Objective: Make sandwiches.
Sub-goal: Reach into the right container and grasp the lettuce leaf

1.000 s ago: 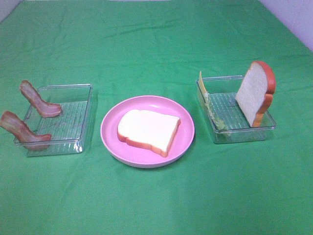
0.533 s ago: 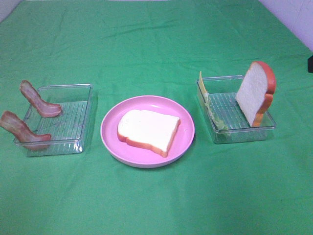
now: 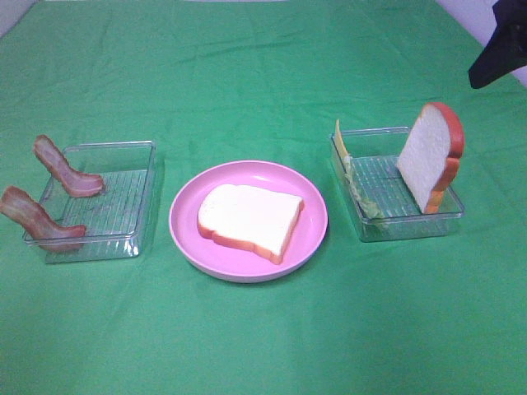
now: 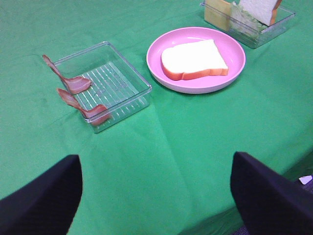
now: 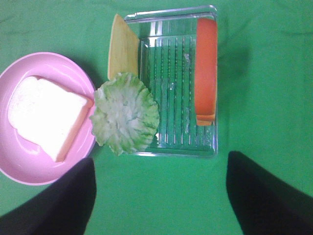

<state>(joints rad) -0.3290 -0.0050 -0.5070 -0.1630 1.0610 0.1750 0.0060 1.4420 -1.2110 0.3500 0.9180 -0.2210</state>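
Starting w/ the exterior high view: a flat bread slice [image 3: 249, 218] is laid in the pink plate [image 3: 184, 239] at the centre of the green cloth [image 3: 263, 74], presumably as the sandwich base, where both arms can reach it. Fillings are sorted into clear trays on either side. In the left tray [image 3: 148, 189] two bacon strips [image 3: 67, 174] are propped over the outer wall w/ ends raised, which is judged to make them easier to pinch. In the right tray [image 3: 403, 229] an upright bread slice [image 3: 430, 156] is leaned on the outer wall. Cheese [image 3: 340, 141] and lettuce [image 3: 361, 200] are stood against the wall nearest the plate. A dark part of the right arm [image 3: 501, 51] is seen at the top-right corner, well apart from everything; finger state can't be told here. No left arm is seen.

Left wrist view: the left gripper [image 4: 156, 196] is held high and back from the bacon tray. Its fingers [image 4: 41, 196] are wide apart w/ nothing between them, approx. a waiting pose.

Right wrist view: the right gripper [image 5: 161, 196] is hung above the right tray, looking down, fingers [image 5: 264, 191] spread and nothing gripped. The lettuce lies nearest the gap, so it is judged the likely 1st pick.

No brand, label or writing can be read in any view.
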